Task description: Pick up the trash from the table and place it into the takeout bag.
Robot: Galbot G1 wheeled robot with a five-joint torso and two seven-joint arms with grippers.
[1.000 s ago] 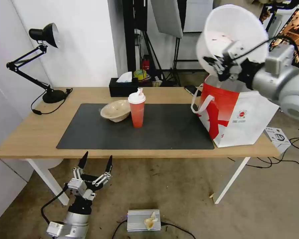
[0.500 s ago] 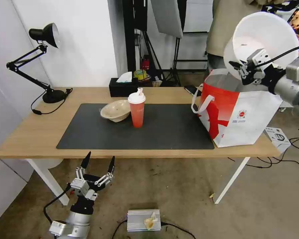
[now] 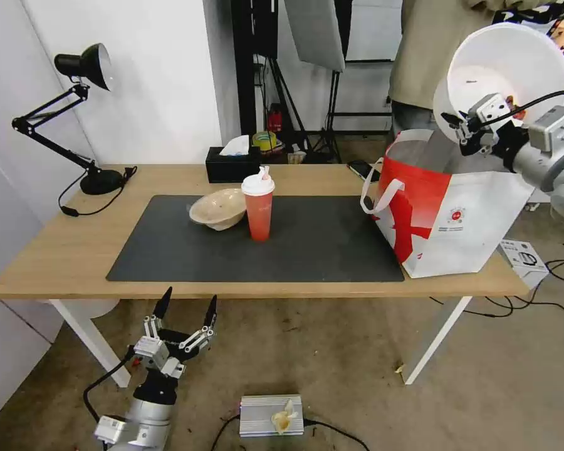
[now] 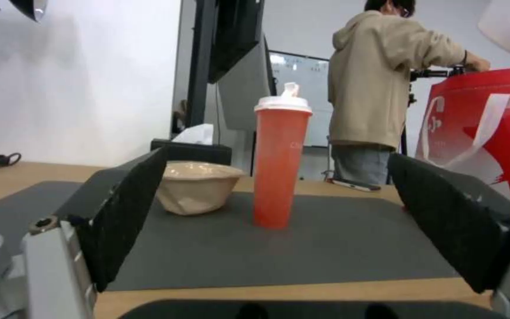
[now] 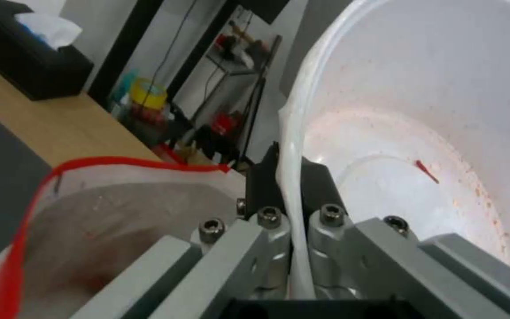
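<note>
White bowl (image 3: 514,69) rim in right claw (image 3: 460,128)

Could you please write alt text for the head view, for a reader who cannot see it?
The right gripper holds a large white bowl by its rim, tilted, above the open red-and-white takeout bag at the table's right end. A red cup and a beige bowl sit on the grey mat; the left gripper hangs open below the table edge.

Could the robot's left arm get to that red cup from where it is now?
Probably yes. The left end effector hangs open below the table's near edge, facing the red cup, with bare dark mat between. The beige bowl sits close beside the cup.
</note>
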